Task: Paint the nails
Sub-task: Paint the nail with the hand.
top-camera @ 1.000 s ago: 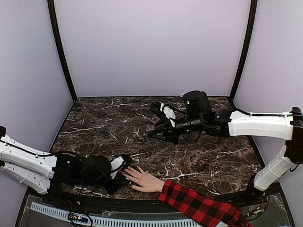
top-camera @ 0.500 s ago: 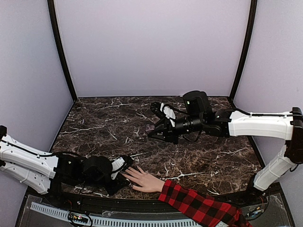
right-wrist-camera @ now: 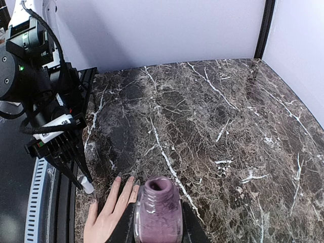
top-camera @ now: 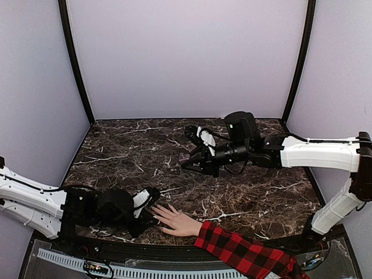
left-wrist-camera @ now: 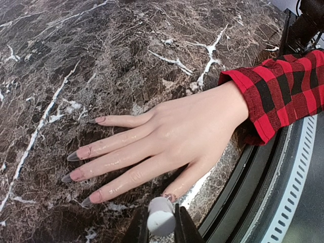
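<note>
Pinching the brush cap beside the mannequin's near finger

I see my left gripper (left-wrist-camera: 161,229) clamped on a white brush cap (left-wrist-camera: 161,215), right by the tip of the nearest finger of the mannequin hand (left-wrist-camera: 187,131). The brush itself is hidden under the cap. The hand lies flat on the marble table (left-wrist-camera: 126,45) at its near edge, fingers spread, and the plaid sleeve (left-wrist-camera: 283,91) trails off right. The nails (left-wrist-camera: 76,175) are long and pinkish with dark tips. My right gripper (right-wrist-camera: 157,228) squeezes an open purple polish bottle (right-wrist-camera: 157,210) around mid-table, well apart from the hand.
</note>
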`<state>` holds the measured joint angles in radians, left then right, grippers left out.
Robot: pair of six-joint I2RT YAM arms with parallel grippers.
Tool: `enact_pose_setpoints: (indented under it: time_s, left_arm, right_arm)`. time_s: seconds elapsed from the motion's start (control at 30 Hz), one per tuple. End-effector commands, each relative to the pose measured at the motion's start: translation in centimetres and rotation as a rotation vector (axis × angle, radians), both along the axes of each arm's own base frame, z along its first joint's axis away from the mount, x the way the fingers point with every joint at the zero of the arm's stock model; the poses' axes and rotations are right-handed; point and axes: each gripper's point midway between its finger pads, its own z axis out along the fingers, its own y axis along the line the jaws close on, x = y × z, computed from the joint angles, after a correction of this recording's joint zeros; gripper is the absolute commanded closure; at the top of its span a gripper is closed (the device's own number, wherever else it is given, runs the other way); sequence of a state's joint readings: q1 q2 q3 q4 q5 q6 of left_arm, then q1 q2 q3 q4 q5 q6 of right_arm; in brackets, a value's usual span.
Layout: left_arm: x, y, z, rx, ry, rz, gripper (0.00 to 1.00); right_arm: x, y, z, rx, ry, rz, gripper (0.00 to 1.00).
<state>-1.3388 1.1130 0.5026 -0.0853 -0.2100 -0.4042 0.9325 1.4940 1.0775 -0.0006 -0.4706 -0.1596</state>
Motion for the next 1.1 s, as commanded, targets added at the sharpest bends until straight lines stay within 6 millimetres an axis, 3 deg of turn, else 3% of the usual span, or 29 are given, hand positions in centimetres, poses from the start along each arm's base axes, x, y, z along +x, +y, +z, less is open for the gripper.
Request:
enact_pose_setpoints:
  time_s: [0.0, 0.17, 0.47, 1.07]
  left_arm:
    - [0.7, 0.8, 0.8, -0.005, -0.018, 0.041, 1.0]
    - [0.7, 1.0, 0.8, -0.007, -0.017, 0.038, 1.0]
    - [-0.7, -0.6, 1.6, -0.088, 0.014, -0.054, 1.0]
    - [-0.5, -0.2, -0.5, -0.008, 0.041, -0.022, 1.0]
  right_arm:
    - [0.6, 0.3, 1.0, 0.034, -0.024, -0.003, 1.0]
    - [0.6, 0.3, 0.9, 0.033, -0.024, -0.003, 1.0]
    - [0.5, 0.3, 0.8, 0.031, -0.021, -0.001, 1.0]
    - [0.5, 0.2, 0.8, 0.03, -0.024, -0.003, 1.0]
